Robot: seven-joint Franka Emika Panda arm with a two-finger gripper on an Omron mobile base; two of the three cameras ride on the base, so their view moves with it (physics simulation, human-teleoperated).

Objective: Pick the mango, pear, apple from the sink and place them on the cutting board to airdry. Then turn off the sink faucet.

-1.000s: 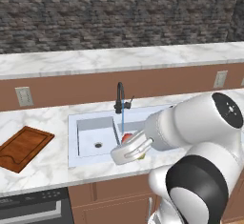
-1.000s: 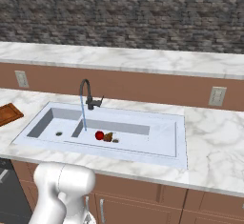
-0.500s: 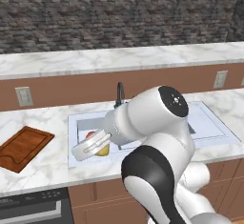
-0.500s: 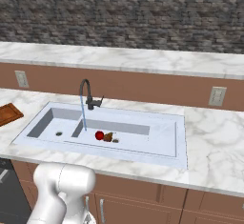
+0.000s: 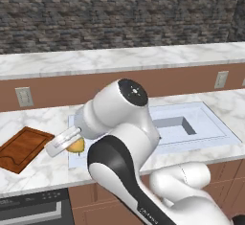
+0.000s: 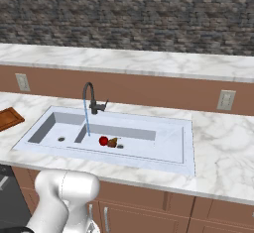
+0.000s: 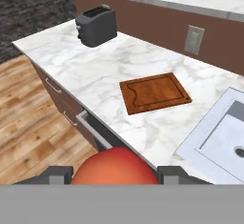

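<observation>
- Hanging over the counter (image 5: pixel 33 171) at the sink's (image 6: pixel 163 150) left edge, the gripper (image 5: pixel 64 142) is clamped on the mango (image 5: pixel 75 145), whose long axis I cannot tell.
- The cutting board (image 7: pixel 155 93) lies flat and bare, left of the sink, its long side slanting across the counter.
- The apple (image 6: pixel 103 140) and pear (image 6: pixel 113 142) sit touching in the basin, near the faucet (image 6: pixel 91 98) with its running stream.

We are in a home kitchen: a marble counter (image 6: pixel 223 152) holds a white double sink (image 6: pixel 149 150) with a black faucet (image 6: pixel 91 98) at frame centre, a toaster (image 7: pixel 96 25) upper left, wooden cabinets (image 6: pixel 149 207) below, wall outlets (image 6: pixel 226 99) and a stone wall (image 6: pixel 129 14) above.
</observation>
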